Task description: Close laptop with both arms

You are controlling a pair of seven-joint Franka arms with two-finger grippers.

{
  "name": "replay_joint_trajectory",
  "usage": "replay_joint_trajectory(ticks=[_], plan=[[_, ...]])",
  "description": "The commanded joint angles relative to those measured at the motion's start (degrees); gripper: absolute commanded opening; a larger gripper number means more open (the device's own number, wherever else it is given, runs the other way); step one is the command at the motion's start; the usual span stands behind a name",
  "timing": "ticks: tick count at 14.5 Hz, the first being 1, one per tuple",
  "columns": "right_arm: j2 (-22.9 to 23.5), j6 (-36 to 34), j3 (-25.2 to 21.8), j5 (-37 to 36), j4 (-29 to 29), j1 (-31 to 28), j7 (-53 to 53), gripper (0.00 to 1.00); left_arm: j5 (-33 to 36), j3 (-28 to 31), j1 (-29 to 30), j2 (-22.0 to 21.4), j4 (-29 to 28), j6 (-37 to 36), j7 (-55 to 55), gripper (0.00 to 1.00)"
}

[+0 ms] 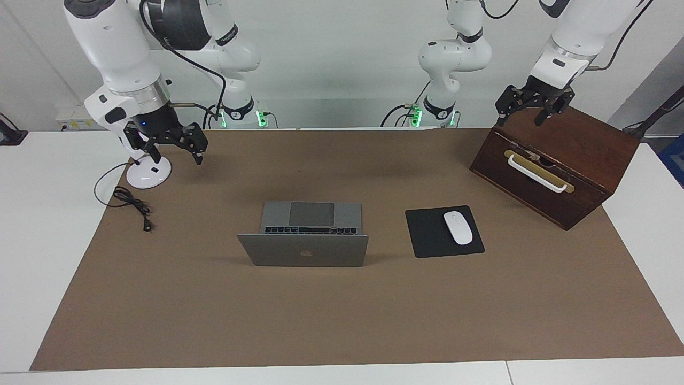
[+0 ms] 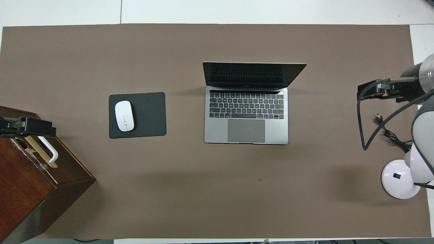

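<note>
laptop (image 1: 303, 235) sits open mid-counter on the brown mat (image 1: 342, 321), lid upright, nothing touching it. going left to right in the facing view: the right tool (image 1: 173, 149) hangs over the bare mat beside the lamp base (image 1: 148, 172) and cable (image 1: 131, 202), fingers apart; past the laptop lie the mouse pad (image 1: 427, 235) and mouse (image 1: 458, 228); the left tool (image 1: 527, 109) hovers over the wooden box (image 1: 556, 160), fingers apart. best to bring both tools to the lid's top corners and press evenly, slowly. white walls, white counter (image 1: 32, 240) edges.

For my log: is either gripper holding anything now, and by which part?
Nothing is held. The left gripper is over the wooden box, the right gripper over the bare mat.
</note>
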Motion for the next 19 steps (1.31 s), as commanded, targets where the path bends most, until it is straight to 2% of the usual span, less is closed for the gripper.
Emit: replay_joint_trajectory(ticks=[1,11,13,18,19], plan=[[0.5,1.0,0.2,-0.4,0.5,0.0,1.1,1.0,0.3,-0.1,0.0,0.6,1.7,-1.6,-0.1,1.0],[0.3,1.0,0.8,-0.4,0.3,0.0,0.4,1.0,0.2,-0.2,-0.4,0.6,1.9,-0.9,0.5,1.0],[-0.1,0.2,1.7,-0.3,-0.2,0.0,0.6,1.0,-2.7,0.0,0.2,0.6,1.7,-0.5,0.8,1.0],[0.1,1.3,2.1,1.2,-0.2,0.0,0.3,1.0,-2.8,-0.1,-0.4,0.6,1.5,-0.2,0.6,1.0],[0.3,2.7,2.4,1.4,-0.1,0.0,0.9,1.0,-2.8,-0.1,-0.4,0.6,1.5,-0.5,-0.5,0.84]])
